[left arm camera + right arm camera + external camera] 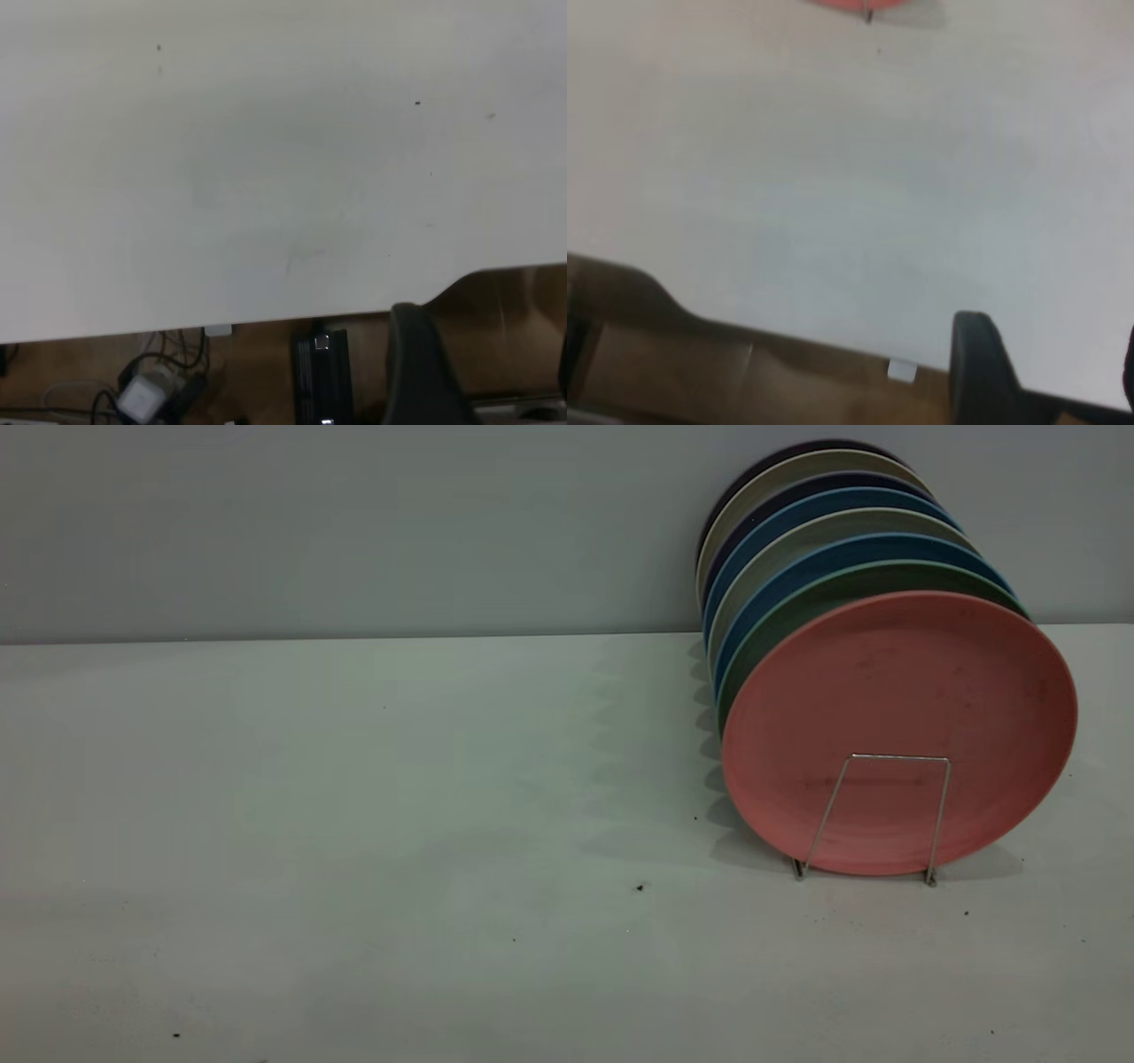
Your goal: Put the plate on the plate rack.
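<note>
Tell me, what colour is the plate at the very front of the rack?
Salmon pink plate with faint dark specks, best in the exterior view.

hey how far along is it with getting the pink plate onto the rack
It looks done: the plate stands on edge in the plate rack, at the front of the row of other plates. Nothing is in hand; both arms sit back at the table edge, away from the rack. Nothing visible remains.

plate rack (886,815): rear loops hidden by plates | left hand (478,367): cropped, finger spread seemingly unreadable
</note>
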Motion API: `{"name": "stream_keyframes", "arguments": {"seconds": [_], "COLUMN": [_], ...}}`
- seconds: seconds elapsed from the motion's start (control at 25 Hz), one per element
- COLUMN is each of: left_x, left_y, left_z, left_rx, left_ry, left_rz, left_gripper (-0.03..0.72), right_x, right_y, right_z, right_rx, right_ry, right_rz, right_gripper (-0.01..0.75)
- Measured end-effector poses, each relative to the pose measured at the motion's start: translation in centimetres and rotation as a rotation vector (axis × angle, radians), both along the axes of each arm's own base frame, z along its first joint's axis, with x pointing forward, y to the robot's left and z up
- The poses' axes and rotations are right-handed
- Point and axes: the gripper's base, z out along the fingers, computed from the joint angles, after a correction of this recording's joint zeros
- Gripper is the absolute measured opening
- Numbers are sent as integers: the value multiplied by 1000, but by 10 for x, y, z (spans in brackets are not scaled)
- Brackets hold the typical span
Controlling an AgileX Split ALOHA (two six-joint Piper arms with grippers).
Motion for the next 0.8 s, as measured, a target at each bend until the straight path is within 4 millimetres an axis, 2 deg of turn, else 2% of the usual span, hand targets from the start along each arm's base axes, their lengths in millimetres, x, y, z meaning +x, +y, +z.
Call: {"name": "stream_keyframes", "arguments": {"seconds": [0.52,0.8], "left_x": [2,2], "left_y": [-1,0], "left_z": [-4,-4], "left_rx": [-16,-23], "left_ry": [-4,-4], "left_rz": [-33,-15], "left_gripper": [420,420], "right_x": [-14,-14], "right_y": [-1,-1], "right_z": [0,0], "right_rx": [15,18], "right_ry": [-109,-111], "right_rz": [-5,-8], "right_gripper": [399,399]}}
